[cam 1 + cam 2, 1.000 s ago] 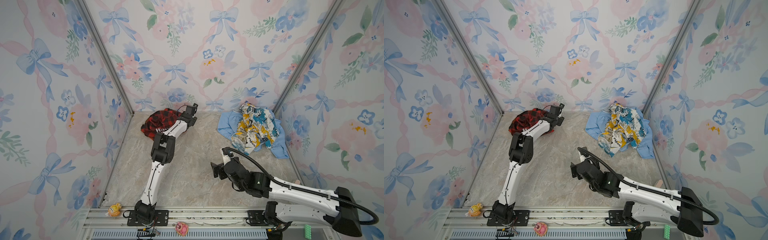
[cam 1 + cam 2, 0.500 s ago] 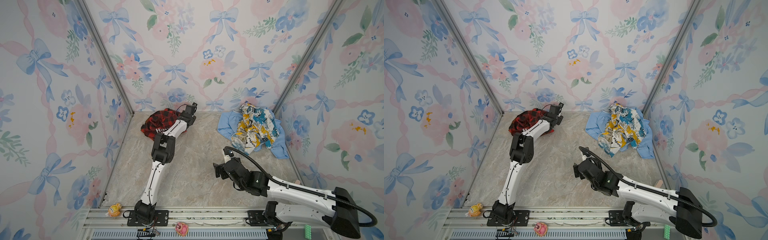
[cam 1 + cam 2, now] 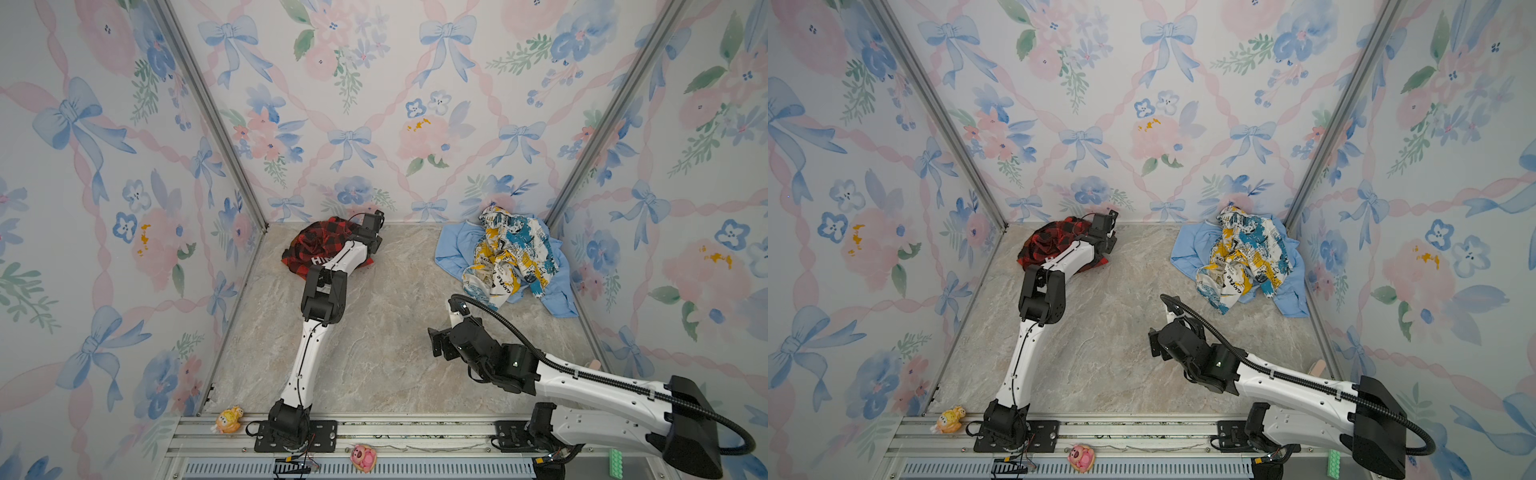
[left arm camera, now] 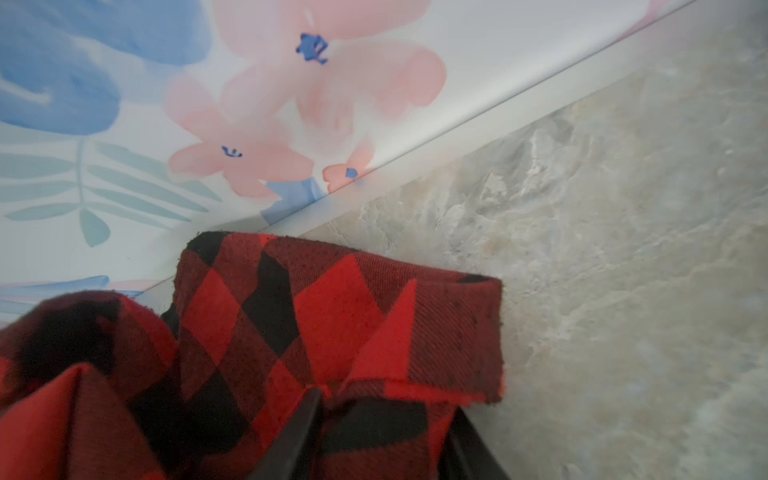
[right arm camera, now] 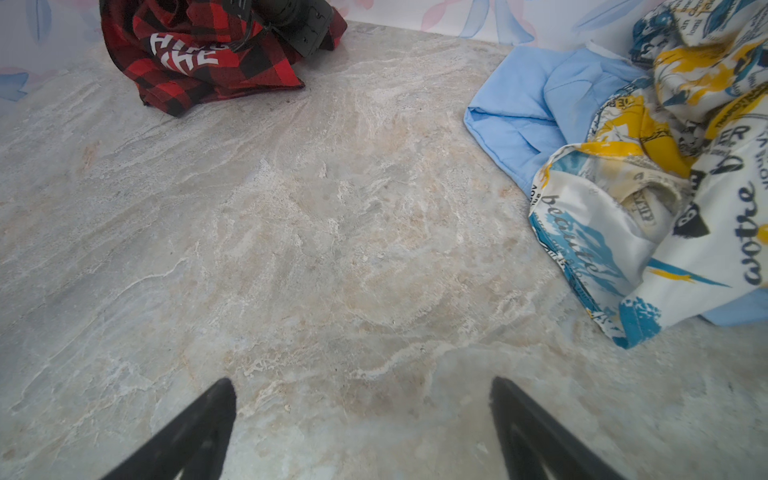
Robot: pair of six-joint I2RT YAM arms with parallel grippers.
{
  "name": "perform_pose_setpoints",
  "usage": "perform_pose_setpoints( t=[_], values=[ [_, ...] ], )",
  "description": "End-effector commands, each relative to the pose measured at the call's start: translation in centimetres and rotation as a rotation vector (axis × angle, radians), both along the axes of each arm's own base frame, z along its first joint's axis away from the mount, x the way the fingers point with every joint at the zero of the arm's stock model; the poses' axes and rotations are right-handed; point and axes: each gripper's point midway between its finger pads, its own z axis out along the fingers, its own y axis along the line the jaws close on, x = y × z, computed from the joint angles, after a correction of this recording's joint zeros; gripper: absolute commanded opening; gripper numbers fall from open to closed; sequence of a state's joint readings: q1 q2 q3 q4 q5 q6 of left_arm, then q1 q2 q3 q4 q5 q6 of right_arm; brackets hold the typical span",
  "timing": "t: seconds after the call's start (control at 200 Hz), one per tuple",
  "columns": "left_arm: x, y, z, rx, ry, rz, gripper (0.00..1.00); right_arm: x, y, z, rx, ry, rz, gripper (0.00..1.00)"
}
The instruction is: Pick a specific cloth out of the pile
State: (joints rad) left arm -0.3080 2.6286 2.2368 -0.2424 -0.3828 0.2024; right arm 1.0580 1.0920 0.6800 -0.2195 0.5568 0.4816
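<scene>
Cloth point(image 3: 316, 245), one, red-black check with white letters, lies crumpled in back-left corner of table point(image 3: 374, 332), well apart from pile. Left arm point(image 3: 320, 299) stretched long from front rail, elbow bent, wrist over cloth. Left gripper point(image 4: 386, 403) jaws narrow, fold of cloth pinched between. Right arm point(image 3: 582, 378) low, reaching over bare table centre. Right gripper point(image 5: 361, 380) jaws wide, holding nothing. Pile point(image 3: 507, 257) in back-right corner: two garments, one printed white cloth point(image 3: 515, 245) atop one light blue shirt point(image 3: 453, 253).
</scene>
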Motion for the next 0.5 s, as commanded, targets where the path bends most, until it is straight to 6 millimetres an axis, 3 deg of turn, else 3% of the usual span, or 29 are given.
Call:
perform_pose_setpoints(
  t=[0.0, 0.12, 0.345, 0.495],
  values=[
    [0.5, 0.3, 1.8, -0.023, -0.034, 0.021, 0.19, 0.3, -0.1, -0.8, -0.005, 0.016, -0.02, 0.97],
    [0.6, 0.2, 6.4, -0.057, -0.102, 0.031, 0.0, 0.2, 0.8, -0.8, 0.006, 0.023, 0.0, 0.97],
    [-1.7, 1.4, 15.3, -0.083, -0.199, 0.041, 0.0, -0.6, 2.5, -0.4, 0.023, 0.012, 0.042, 0.97],
    [-4.7, 3.9, 18.2, -0.07, -0.211, 0.095, 0.0, -1.1, 3.7, -0.2, 0.038, 0.008, 0.07, 0.97]
  ],
)
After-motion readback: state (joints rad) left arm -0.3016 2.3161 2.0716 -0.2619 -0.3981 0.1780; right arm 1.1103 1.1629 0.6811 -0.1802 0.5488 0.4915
